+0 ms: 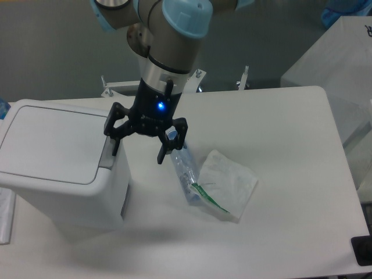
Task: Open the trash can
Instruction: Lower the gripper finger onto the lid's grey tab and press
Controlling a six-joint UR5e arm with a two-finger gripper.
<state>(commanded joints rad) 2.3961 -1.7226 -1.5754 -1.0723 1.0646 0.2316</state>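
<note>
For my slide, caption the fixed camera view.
Open gripper beside the closed trash can's grey push tab.

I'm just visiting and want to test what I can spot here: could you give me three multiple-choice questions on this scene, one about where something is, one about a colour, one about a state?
1. Where does the plastic bag lie?
A. on the bin lid
B. on the table, right of the bin
C. in the claw

2. What colour is the light on the claw?
A. red
B. green
C. blue

3. How is the trash can lid?
A. shut flat
B. wide open
C. taken off

Answers:
1. B, it rests on the white table beside the bin.
2. C, a blue dot glows above the fingers.
3. A, the lid lies level on the bin.
</note>
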